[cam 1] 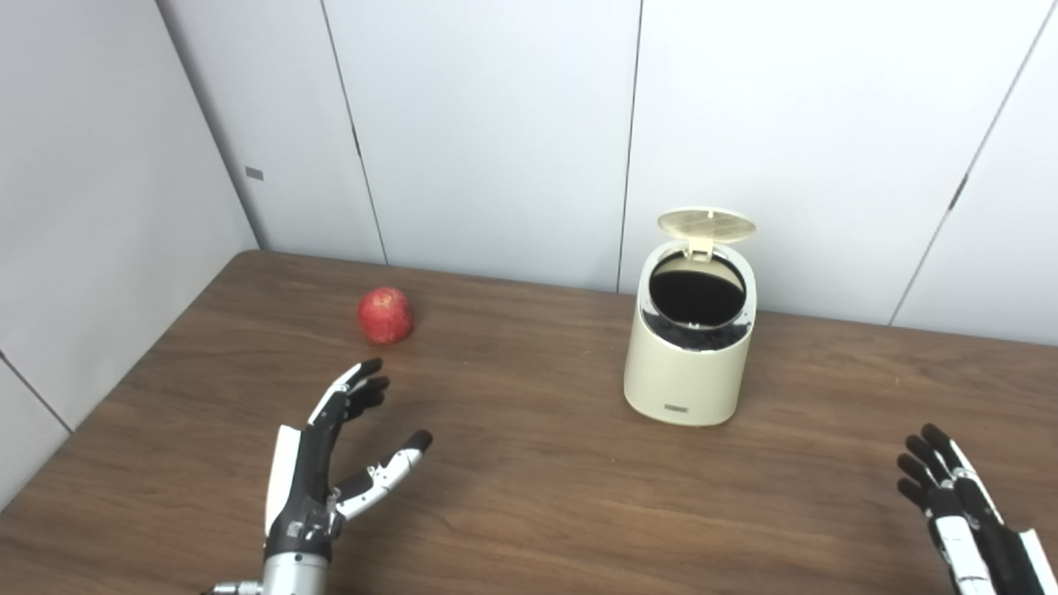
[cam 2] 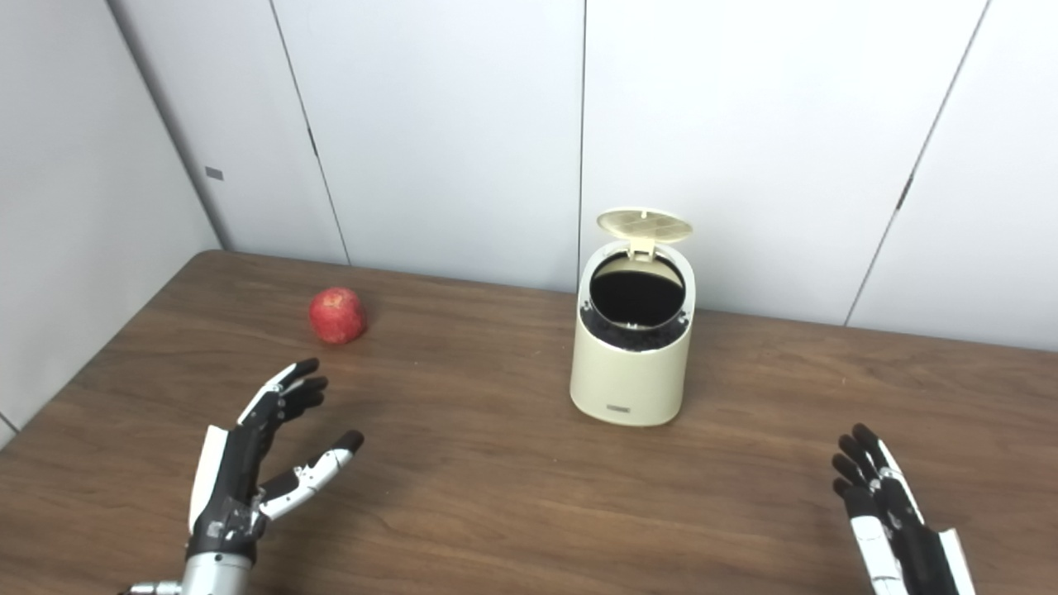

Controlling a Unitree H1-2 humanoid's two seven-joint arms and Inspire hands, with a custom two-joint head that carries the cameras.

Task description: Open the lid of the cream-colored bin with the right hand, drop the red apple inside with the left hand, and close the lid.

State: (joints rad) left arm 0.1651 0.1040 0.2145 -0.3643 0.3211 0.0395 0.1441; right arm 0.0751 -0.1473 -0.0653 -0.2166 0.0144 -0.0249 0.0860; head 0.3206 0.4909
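- Nearest, at lower left: left hand (cam 1: 331, 463) released, fingers spread, thumb out, grasping nothing, above the wooden bench (cam 1: 529, 496).
- At lower right: right hand (cam 1: 959, 504) released too, fingers extended, empty.
- Farther back, left: red apple (cam 1: 385, 315) resting on the bench.
- Right of centre: cream-colored bin (cam 1: 688, 347), lid (cam 1: 706, 224) flipped up, dark inside.

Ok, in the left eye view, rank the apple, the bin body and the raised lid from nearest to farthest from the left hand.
From the left hand:
1. Red apple, just ahead of the fingertips, toward the table's back left.
2. Cream bin, off to the right, mid-table.
3. Lid, hinged up at the bin's back edge, higher and farther back.
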